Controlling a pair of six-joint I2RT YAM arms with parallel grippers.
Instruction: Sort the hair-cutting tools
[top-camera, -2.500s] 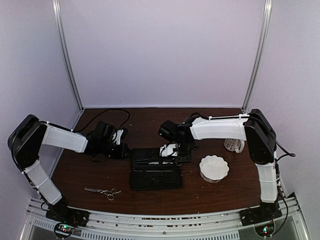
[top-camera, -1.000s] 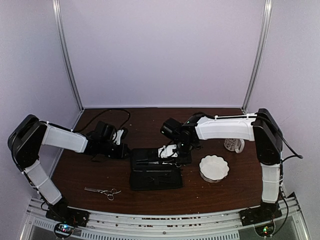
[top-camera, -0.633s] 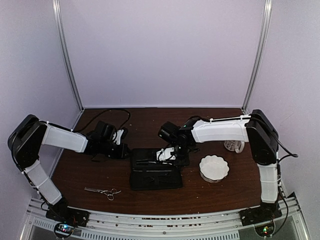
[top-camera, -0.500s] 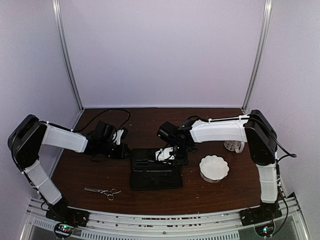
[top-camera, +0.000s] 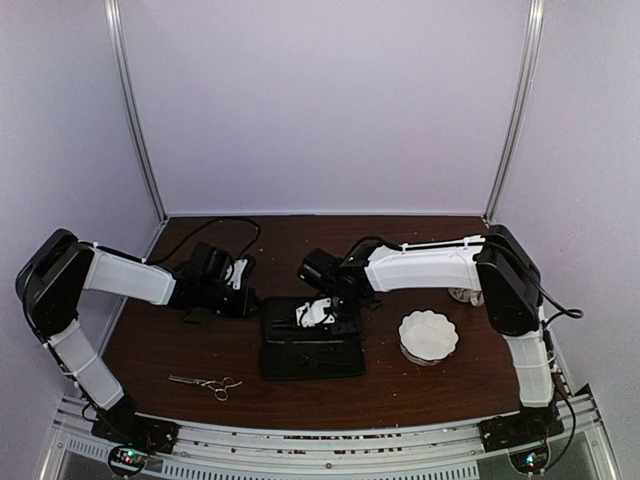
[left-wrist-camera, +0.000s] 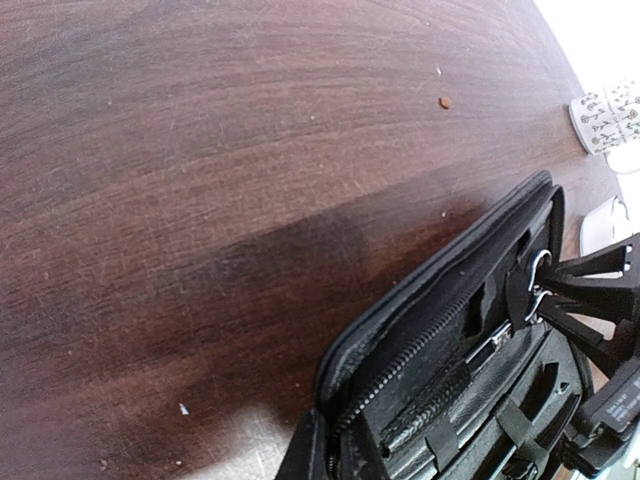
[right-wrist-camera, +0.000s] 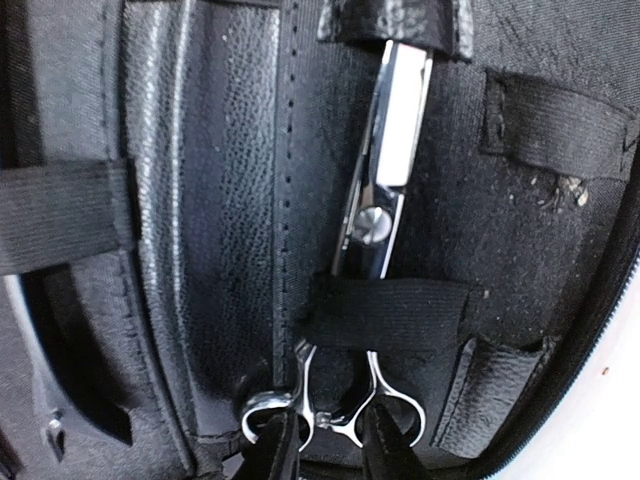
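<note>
Brown table (top-camera: 440, 385) — strapped scissors (right-wrist-camera: 375, 215) point blades away, rings at right hand (right-wrist-camera: 328, 442).

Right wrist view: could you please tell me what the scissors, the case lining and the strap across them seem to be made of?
Scissors: polished metal, probably steel; bright mirror glare on blade and pivot screw. Case lining: black leather or imitation; pebbled grain, stitched seam. Strap: matte woven elastic, by its look; fine ribbed weave.

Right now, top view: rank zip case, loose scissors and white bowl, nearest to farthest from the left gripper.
1. zip case, just right of the left gripper
2. loose scissors, front left
3. white bowl, far right
</note>
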